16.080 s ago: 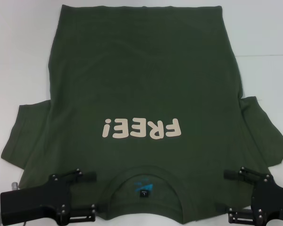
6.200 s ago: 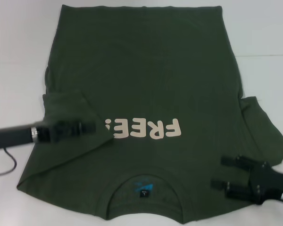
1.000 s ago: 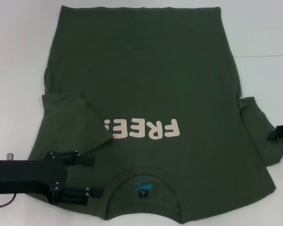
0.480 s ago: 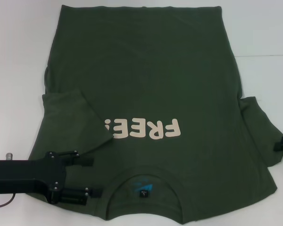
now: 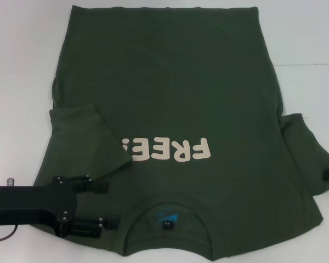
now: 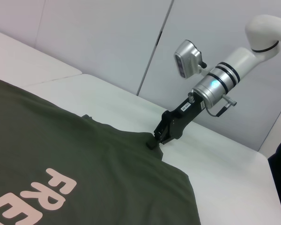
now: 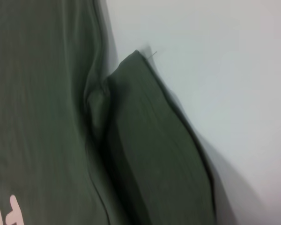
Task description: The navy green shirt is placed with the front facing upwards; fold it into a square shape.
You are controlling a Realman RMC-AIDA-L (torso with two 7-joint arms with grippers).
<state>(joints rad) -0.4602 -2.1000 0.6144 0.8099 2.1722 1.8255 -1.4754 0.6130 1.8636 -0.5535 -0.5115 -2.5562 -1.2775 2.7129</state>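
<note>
Cloth nearest the robot is the collar [image 5: 170, 219] of the navy green shirt [image 5: 170, 93], which lies flat and face up on the white table [image 5: 22, 66], hem at the far edge, so the cream "FREE!" print [image 5: 164, 150] reads upside down in the head view; the left gripper [image 5: 101, 205] rests just beside the collar over the near left shoulder, its fingers spread and gripping nothing, apparently parked clear of the work; a little farther on, the left sleeve [image 5: 85, 139] lies turned in over the chest, its tip touching the print, which squares that side; the right sleeve [image 5: 301, 150] sticks out flat on the table, unfolded; the right gripper [image 6: 154, 140] sits at that sleeve's outer edge, fingertips down on the hem, though whether they have pinched it I cannot tell; judging by the task, this sleeve goes inward next to match the other.
</note>
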